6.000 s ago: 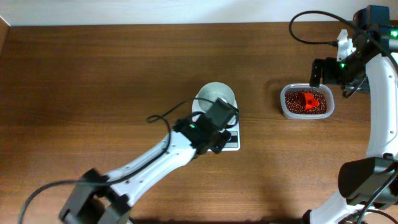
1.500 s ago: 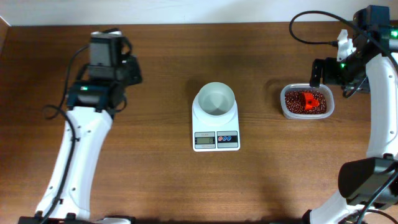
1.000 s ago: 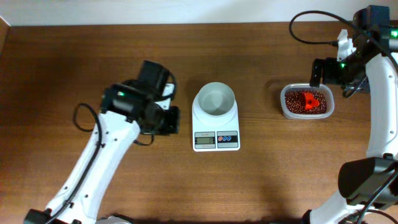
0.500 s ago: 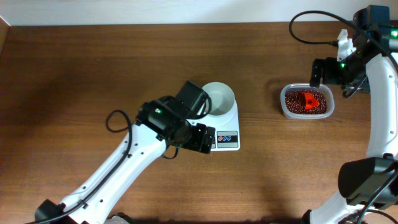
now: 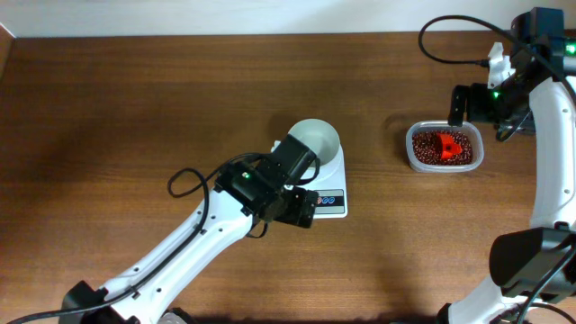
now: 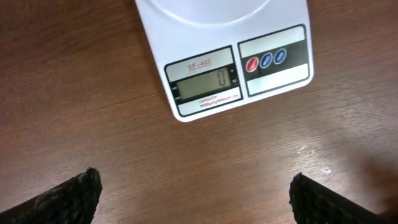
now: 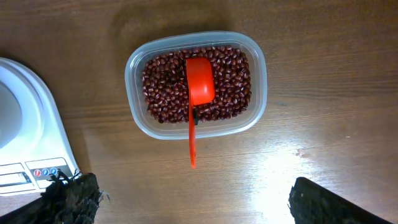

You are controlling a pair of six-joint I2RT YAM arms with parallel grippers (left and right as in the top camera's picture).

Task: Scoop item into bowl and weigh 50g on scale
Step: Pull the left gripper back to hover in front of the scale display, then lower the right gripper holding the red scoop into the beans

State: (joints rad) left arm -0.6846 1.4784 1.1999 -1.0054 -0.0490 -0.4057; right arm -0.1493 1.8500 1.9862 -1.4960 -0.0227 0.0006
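Observation:
The white scale (image 5: pixel 329 184) stands mid-table with the white bowl (image 5: pixel 319 138) on it, partly covered by my left arm. My left gripper (image 5: pixel 299 207) hangs over the scale's front left, open and holding nothing (image 6: pixel 196 202). In the left wrist view the scale (image 6: pixel 217 37) shows its display and round buttons. The beans (image 7: pixel 230 84) fill a clear tub (image 7: pixel 258 74), and a red scoop (image 7: pixel 200 81) lies in them with its handle over the rim. My right gripper (image 7: pixel 202 202) (image 5: pixel 470 103) is open and empty, high above that handle; overhead it is beside the tub.
The clear tub (image 5: pixel 444 148) sits right of the scale with bare wood between them. A corner of the scale (image 7: pixel 25 124) shows at the left of the right wrist view. Cables trail from both arms.
My left arm has swung from the left of the scale to over its front left corner. The right arm, tub and scoop have not moved.

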